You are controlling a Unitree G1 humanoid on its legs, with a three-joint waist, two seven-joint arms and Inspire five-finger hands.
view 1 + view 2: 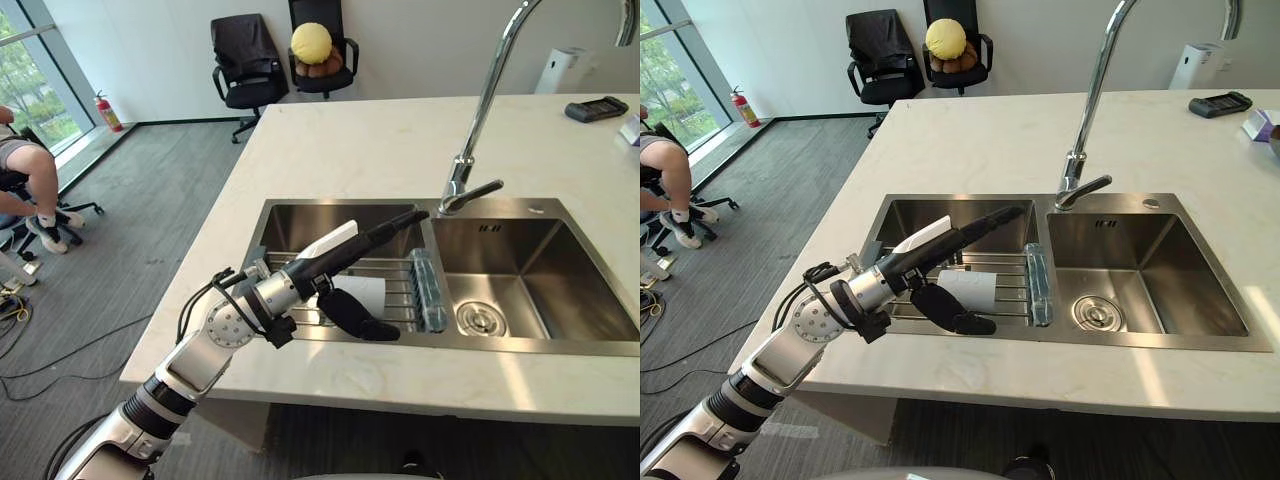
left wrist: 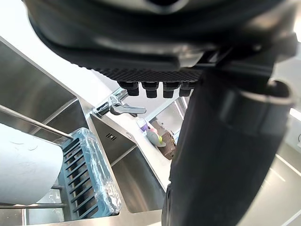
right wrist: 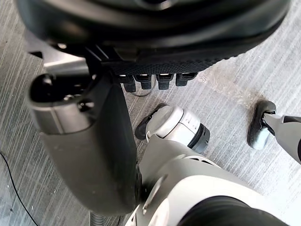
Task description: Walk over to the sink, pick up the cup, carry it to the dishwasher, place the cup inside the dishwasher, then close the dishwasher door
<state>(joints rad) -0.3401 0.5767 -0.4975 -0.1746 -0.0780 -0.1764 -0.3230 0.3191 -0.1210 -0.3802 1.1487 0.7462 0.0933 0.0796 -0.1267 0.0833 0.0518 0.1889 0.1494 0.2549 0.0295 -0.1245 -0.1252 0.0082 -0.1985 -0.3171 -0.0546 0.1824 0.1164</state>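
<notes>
Left hand (image 1: pixel 325 272) open and fingers straight, I reach over the cup (image 1: pixel 366 293) lying on the rack (image 1: pixel 398 268) in the sink (image 1: pixel 540 346), so the grasp, the carrying to the dishwasher and closing the door remain.

Pale stone island counter (image 1: pixel 380 150), daylit. Past its far edge I see a white wall (image 1: pixel 150 40) with a black office chair (image 1: pixel 245 62) and a second chair (image 1: pixel 322 60) holding a yellow ball (image 1: pixel 311 42). Left of the counter: grey striped floor (image 1: pixel 130 220), a tall window (image 1: pixel 25 70), a red fire extinguisher (image 1: pixel 108 112) and a seated person (image 1: pixel 25 170).
</notes>
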